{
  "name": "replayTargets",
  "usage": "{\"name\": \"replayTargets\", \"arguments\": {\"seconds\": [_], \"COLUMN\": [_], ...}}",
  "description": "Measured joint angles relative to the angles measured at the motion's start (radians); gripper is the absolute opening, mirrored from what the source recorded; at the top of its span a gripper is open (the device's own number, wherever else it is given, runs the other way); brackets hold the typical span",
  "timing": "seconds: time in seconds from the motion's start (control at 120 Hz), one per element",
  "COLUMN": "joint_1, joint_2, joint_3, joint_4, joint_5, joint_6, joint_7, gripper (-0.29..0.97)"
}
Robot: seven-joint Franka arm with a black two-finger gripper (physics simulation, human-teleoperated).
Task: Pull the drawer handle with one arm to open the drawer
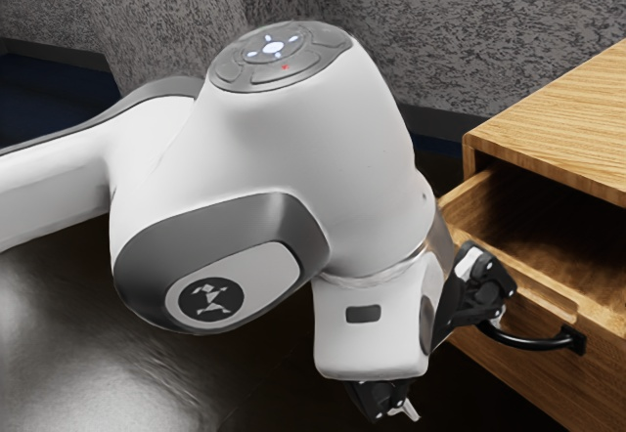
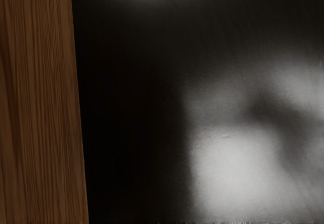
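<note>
Biggest risk: slipping off the drawer handle [image 1: 536, 340] partway through the pull, likely if gripped near the bar's end instead of its middle, or if hauled off the line of the slide. Could also jam the drawer [image 1: 548, 378] by dragging sideways or downward rather than straight out of the wooden cabinet [image 1: 558, 129]. A further hazard: knocking the bulky white wrist against the drawer's near corner, very close by.

Cannot tell whether clamped on the bar or merely beside it, with the gripper [image 1: 486, 300] seen side-on, right at the end of the handle nearer the arm.

Drawer partly out, with a dark interior visible beneath the cabinet top. By judgement mid-task, with more travel probably left. Handle a thin black bow on the drawer front, low at the exterior view's right.

Pose: reaching in from the exterior view's left, low over the dark glossy table [image 1: 78, 354], wrist housing large in the foreground, wrist folded down toward the drawer front. From the hand camera, a wood-grain panel [image 2: 35, 107] alongside the table's dark sheen
</note>
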Motion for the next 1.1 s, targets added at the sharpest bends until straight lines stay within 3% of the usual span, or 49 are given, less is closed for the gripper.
{"name": "replayTargets", "arguments": {"seconds": [0.233,0.417,0.483,0.608,0.642,0.717,0.858,0.917,0.983,1.1], "joint_1": [-0.018,-0.023,-0.029,-0.067,-0.028,0.030,0.072,0.089,0.098,0.096], "joint_2": [-0.101,-0.200,-0.233,-0.321,-0.354,-0.442,-0.712,-0.763,-0.652,-0.278], "joint_3": [0.001,0.002,0.007,0.032,0.040,0.057,0.062,0.066,0.068,0.060], "joint_4": [-0.108,-0.193,-0.223,-0.288,-0.308,-0.338,-0.368,-0.323,-0.166,0.159], "joint_5": [0.004,0.015,0.020,0.042,0.036,0.018,0.005,0.004,0.001,-0.025], "joint_6": [0.009,0.015,0.017,0.017,0.014,-0.007,-0.084,-0.116,-0.148,-0.223], "joint_7": [-0.018,-0.028,-0.031,-0.034,-0.035,-0.038,-0.046,-0.051,-0.062,-0.080], "gripper": [0.67,0.42,0.41,0.20,0.32,0.45,0.58,0.61,0.63,0.66]}}
